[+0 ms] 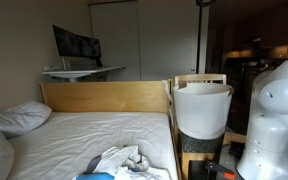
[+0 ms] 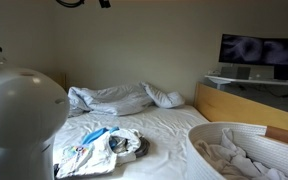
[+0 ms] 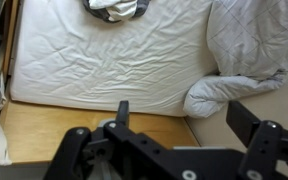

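In the wrist view my gripper (image 3: pixel 182 118) is open and empty, its two black fingers wide apart. It hangs high above the foot of a bed, over the wooden bed frame (image 3: pixel 74 122) and the wall-side corner. Nothing sits between the fingers. A white mattress sheet (image 3: pixel 104 60) lies below. A crumpled garment in white, blue and dark colours (image 3: pixel 114 8) lies on the sheet, far from the gripper; it also shows in both exterior views (image 1: pixel 122 162) (image 2: pixel 109 143). A bunched grey-white duvet (image 3: pixel 239 50) lies closest to the gripper.
A white laundry basket (image 1: pixel 201 110) with white cloth stands beside the bed (image 2: pixel 246 150). A pillow (image 1: pixel 19 117) lies at the headboard (image 1: pixel 104 96). A desk with a monitor (image 1: pixel 76 45) stands behind. The robot's white arm (image 1: pixel 274 120) fills one side.
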Controlling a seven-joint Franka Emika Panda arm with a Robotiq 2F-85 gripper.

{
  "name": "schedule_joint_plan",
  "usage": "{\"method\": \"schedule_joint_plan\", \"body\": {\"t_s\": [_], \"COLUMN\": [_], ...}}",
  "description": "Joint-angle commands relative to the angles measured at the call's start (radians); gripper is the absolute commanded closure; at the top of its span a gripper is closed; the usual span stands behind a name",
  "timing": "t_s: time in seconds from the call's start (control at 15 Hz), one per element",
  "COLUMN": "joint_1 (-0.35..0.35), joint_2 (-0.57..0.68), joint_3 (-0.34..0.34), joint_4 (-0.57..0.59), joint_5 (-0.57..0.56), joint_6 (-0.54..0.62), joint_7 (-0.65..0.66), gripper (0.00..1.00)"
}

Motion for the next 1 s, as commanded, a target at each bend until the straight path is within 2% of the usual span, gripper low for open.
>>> {"method": "schedule_joint_plan", "body": {"t_s": [0.0,0.53,0.93], "joint_1": [-0.035,-0.171,-0.289], "joint_2": [0.037,0.231,0.447], "joint_3": [-0.115,-0.444,-0.628], "joint_4": [-0.021,0.041,0.026], "joint_5": [-0.057,-0.150,-0.212], "joint_6": [0.034,-0.006,0.009], "joint_7": [-0.076,-0.396,-0.579], "gripper": [0.00,0.00,0.00]}}
